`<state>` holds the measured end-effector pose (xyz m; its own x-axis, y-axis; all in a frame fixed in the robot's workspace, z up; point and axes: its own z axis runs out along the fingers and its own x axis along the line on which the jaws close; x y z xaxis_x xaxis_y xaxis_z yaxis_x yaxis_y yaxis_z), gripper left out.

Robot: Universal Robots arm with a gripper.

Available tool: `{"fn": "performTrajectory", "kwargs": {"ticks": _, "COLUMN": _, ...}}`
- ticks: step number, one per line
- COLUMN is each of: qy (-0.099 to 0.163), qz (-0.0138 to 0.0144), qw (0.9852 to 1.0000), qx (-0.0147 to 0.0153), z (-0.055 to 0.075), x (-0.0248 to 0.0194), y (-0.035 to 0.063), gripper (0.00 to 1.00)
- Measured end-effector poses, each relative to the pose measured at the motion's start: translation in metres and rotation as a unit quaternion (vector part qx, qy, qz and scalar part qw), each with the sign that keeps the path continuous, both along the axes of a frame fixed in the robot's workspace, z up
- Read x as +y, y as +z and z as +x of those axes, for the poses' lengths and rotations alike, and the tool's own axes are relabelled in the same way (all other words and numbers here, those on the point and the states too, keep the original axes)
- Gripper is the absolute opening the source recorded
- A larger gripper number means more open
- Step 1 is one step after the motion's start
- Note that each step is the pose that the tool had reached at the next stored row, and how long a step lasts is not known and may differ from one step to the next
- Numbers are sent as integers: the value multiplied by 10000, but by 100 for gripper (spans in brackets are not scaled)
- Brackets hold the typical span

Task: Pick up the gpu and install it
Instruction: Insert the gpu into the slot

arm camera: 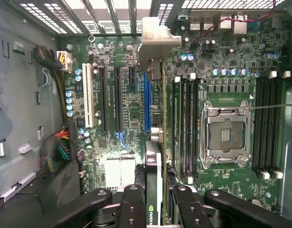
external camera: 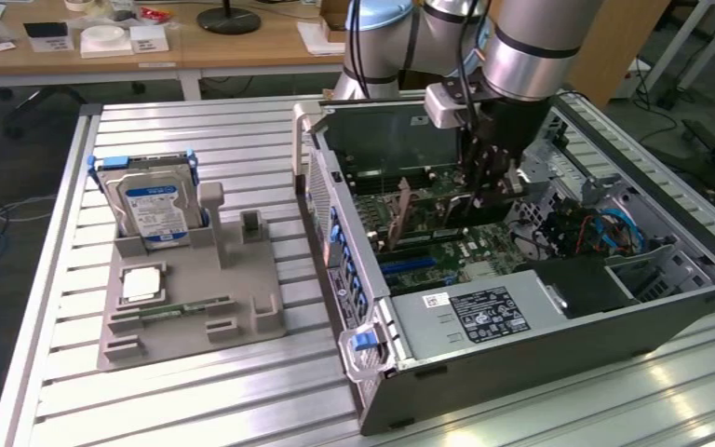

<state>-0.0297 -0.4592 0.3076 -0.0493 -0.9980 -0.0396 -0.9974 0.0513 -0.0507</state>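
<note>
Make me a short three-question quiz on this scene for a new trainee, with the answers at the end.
1. True or false: the hard drive stands upright in the grey holder, outside the computer case.
2. What are the jaws of the gripper closed on? A the gpu; B the hard drive; C nothing.
3. In one word: is the gripper inside or outside the computer case?
Key: 1 true; 2 A; 3 inside.
</note>
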Motion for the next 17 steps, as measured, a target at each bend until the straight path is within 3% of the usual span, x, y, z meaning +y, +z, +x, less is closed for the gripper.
{"fn": "performTrajectory", "kwargs": {"ticks": 7, "qy": 1, "qz": 1, "qw": 10000, "qx": -1, "z": -59, "x": -2, "y": -14, "gripper": 27}}
{"fn": "performTrajectory", "kwargs": {"ticks": 17, "qy": 1, "qz": 0, "qw": 10000, "qx": 0, "z": -136, "x": -50, "y": -76, "gripper": 27}}
